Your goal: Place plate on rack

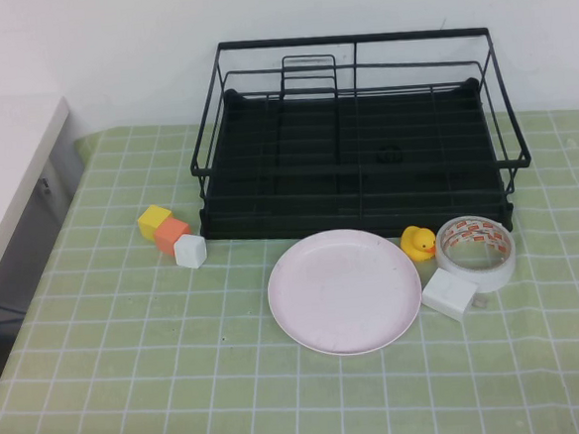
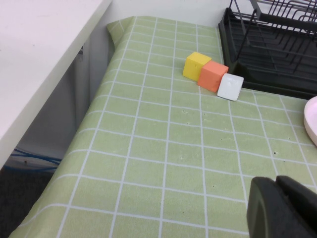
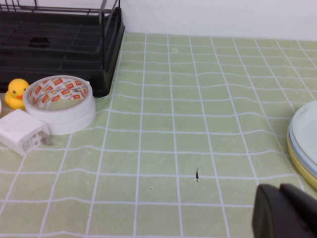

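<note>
We see the green checked tablecloth (image 1: 132, 387) covering the table, and at its far side the black wire rack (image 1: 359, 138) with its tray base and a small upright plate holder (image 1: 308, 77) at the back left. Just in front of the rack lies the pale pink plate (image 1: 344, 290), flat on the cloth, near the rack's front edge and not on it.

To the plate's right sits the white tape roll (image 1: 476, 252), touching or nearly touching the rack's front right corner. A white charger block (image 1: 448, 295) lies just beside the roll, between it and the plate, and a yellow rubber duck (image 1: 418, 242) stands between plate, roll and rack.

Left of the plate, three small cubes sit in a row: yellow (image 1: 155, 221), orange (image 1: 172, 234) and white (image 1: 191, 251), touching one another.

We find the left gripper (image 2: 282, 208) high over the cloth at the near left, well apart from the cubes; the right gripper (image 3: 285, 210) is above the cloth at the right, away from the tape roll. Both are closed and empty.

A stack of plates' edge (image 3: 304, 144) shows in the right wrist view.
</note>
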Motion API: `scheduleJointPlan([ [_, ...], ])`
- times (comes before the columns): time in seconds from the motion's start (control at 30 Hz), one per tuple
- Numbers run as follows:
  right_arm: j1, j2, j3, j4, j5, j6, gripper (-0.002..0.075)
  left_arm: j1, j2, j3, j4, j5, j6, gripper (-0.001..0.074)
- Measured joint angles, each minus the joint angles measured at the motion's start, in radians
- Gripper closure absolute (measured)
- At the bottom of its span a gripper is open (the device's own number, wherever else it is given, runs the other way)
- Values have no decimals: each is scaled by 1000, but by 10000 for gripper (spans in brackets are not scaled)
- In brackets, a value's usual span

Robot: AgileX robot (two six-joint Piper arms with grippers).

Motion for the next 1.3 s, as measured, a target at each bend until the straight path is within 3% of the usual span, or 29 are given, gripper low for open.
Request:
scheduleJointPlan([
  [0.47,0,0,0,32,0,22,728,0,0,2,-61,-58,-39,737],
  [0.53,0,0,0,139,0,80,728,0,0,2,-188,-134,-101,737],
  [0.7,0,0,6,609,5,264,728,0,0,2,-557,-410,-256,737],
  [0.8,0,0,6,758,5,288,728,0,0,2,-719,-580,-289,737],
  [0.97,0,0,6,805,3,263,728,0,0,2,-851,-717,-289,737],
  [1.3,0,0,6,805,41,154,728,0,0,2,-898,-717,-391,737],
])
